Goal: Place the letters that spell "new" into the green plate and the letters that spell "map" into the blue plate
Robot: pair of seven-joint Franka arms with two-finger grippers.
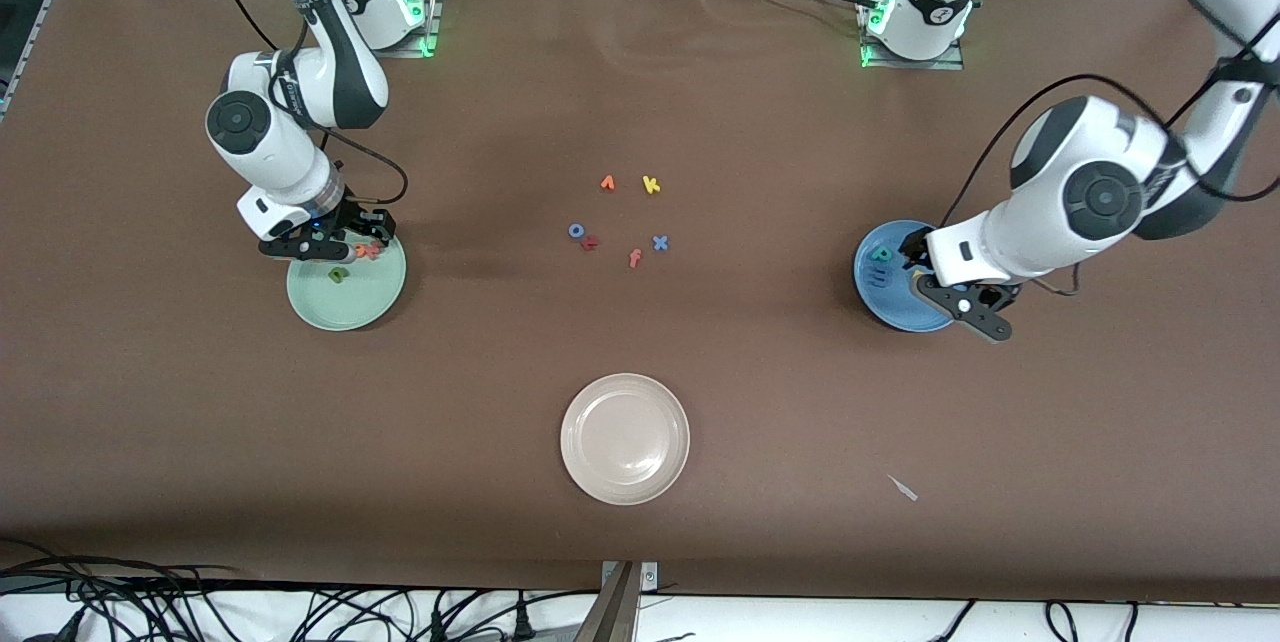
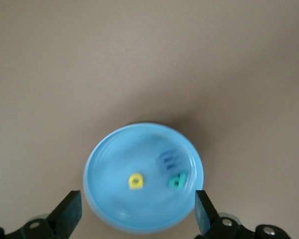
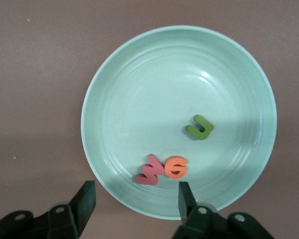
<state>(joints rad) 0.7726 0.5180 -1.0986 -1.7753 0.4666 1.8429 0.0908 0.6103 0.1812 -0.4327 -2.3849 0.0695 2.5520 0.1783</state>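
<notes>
**Both plates loaded, three letters each; six letters loose at centre**

Green plate [image 1: 346, 294]: sits on the surface [image 1: 640, 402] toward the right arm's end. It holds three foam letters: a green "n" [image 3: 200, 127] near the middle, and an orange "e" [image 3: 176, 167] and a pinkish-red "w" [image 3: 150, 172] touching each other close to the rim. All three lie flat inside the plate.

Blue plate [image 1: 890, 297]: sits toward the left arm's end. It holds three foam letters: a yellow "a" [image 2: 135, 181] lying alone, and a blue "m" [image 2: 168, 160] just beside a teal "p" [image 2: 178, 179]. All three lie within the rim.

Cream-beige plate [image 1: 625, 438]: one, nearest the front camera, midway between the two ends of the surface. Nothing lies in it.

Loose letters at the middle of the surface, six counted: an orange letter [image 1: 607, 183], a yellow "k" [image 1: 651, 184], a blue "o" [image 1: 577, 231], a dark red letter [image 1: 591, 243] touching the "o", a salmon "f" [image 1: 635, 257] and a blue "x" [image 1: 660, 243]. None is in any plate.

Right gripper [image 3: 137, 196]: over the rim of the green plate, fingers apart, nothing between them.

Left gripper [image 2: 137, 211]: over the rim of the blue plate, fingers spread wide, nothing between them.

Plates in total: three. Letters in total: twelve.

A small pale scrap [image 1: 904, 488] lies on the surface, nearer the front camera than the blue plate.
</notes>
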